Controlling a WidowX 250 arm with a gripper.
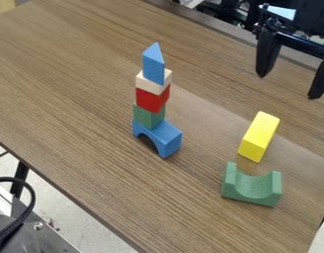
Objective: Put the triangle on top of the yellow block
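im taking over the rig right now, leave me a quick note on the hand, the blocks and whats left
Hand: the black two-finger hand is open and holds nothing, upper right of the view.
Blocks: the blue wooden-looking triangle tops a stack, on a cream block. The yellow wooden-looking oblong block lies apart on the table, near a green U-shaped block.
Done: no placing; the triangle is not on the yellow block.
Left: grasp the triangle, lift it off, set it on the yellow block. The stack looks narrow, so it may topple if nudged.
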